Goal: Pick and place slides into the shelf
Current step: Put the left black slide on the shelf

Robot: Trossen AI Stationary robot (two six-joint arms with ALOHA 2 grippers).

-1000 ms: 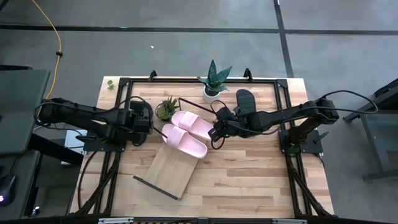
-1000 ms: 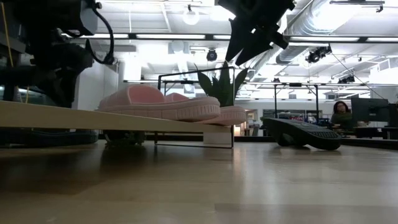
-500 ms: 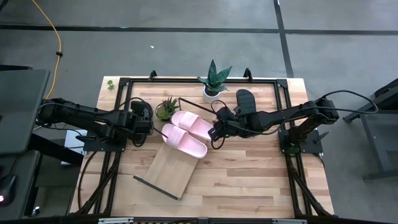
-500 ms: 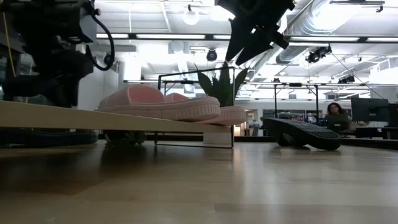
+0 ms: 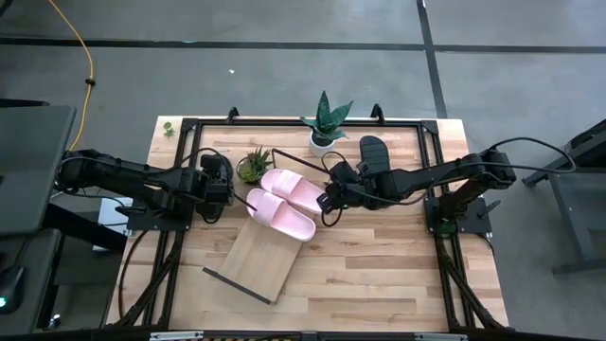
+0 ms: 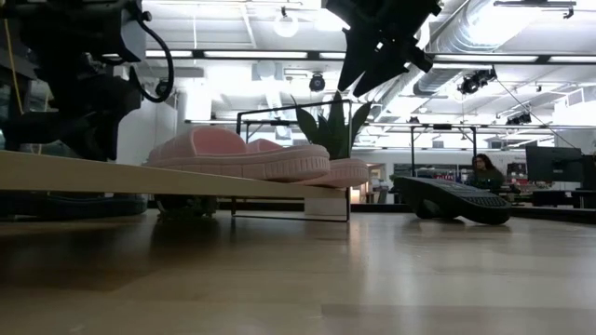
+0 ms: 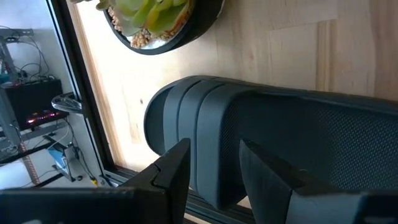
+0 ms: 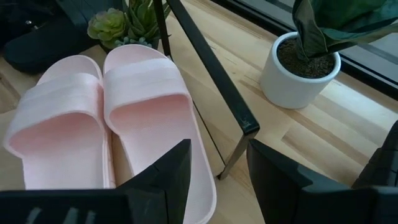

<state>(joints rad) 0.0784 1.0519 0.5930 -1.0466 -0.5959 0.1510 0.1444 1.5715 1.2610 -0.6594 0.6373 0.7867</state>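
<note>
Two pale pink slides [image 5: 288,201] [image 8: 149,106] lie side by side, soles down, on the far end of the shelf [image 5: 254,254], a light-wood board that shows raised above the tabletop in the low view [image 6: 74,172]. My right gripper [image 5: 329,201] [image 8: 217,183] is open and hangs high beside them, over the shelf's dark end frame [image 8: 211,81]. My left gripper [image 5: 220,182] [image 7: 214,183] is open just over a black slide [image 7: 280,124] at the table's left. A second black slide [image 5: 372,152] [image 6: 452,198] rests on the table at the far right. My left gripper comes down over one rounded end of the black slide [image 7: 186,118], its open fingers [image 7: 174,168] standing across it. Whether they touch the slide I cannot tell.
A succulent in a dark bowl [image 5: 254,166] [image 7: 155,18] stands between the left gripper and the pink slides. A snake plant in a white pot [image 5: 325,131] [image 8: 298,68] stands at the far edge. Bare tabletop [image 5: 379,265] lies near and right of the shelf.
My left arm has shifted slightly over the black slide. The slides, the shelf and my right gripper have kept still.
</note>
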